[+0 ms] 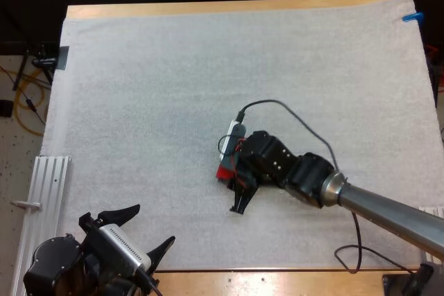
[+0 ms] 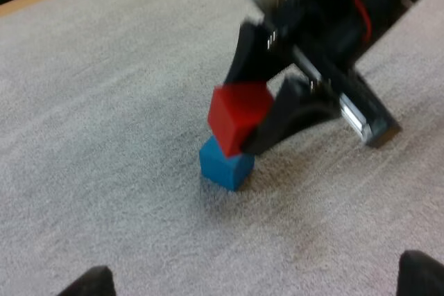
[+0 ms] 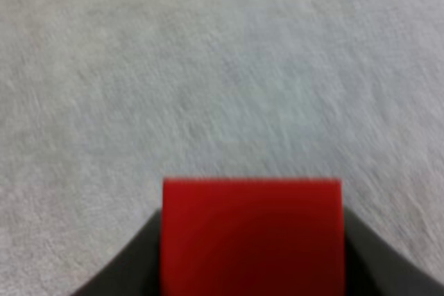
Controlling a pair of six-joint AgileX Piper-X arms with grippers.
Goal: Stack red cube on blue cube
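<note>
Right jaws: pinching the red cube (image 1: 224, 171) from both sides.
Red cube: between the right jaws, tilted, right over the blue cube (image 2: 225, 164) (whether the two touch, I cannot tell).
Blue cube: on the white mat (image 1: 173, 88), just below the right jaws.
Left jaws: spread, holding nothing, well apart from both cubes, at the near edge of the counter (image 1: 277, 283).

Wooden bench (image 1: 208, 9) with a fuzzy white mat (image 1: 139, 102) over nearly all of it, bare wood only showing at 12 and 6 o'clock. Speckled beige floor (image 1: 10, 150) at 9 o'clock, yellow cables (image 1: 29, 110) looped on it. Ribbed aluminium rail (image 1: 48, 192) along the mat's edge around 8 o'clock. Lighting's soft and even.
</note>
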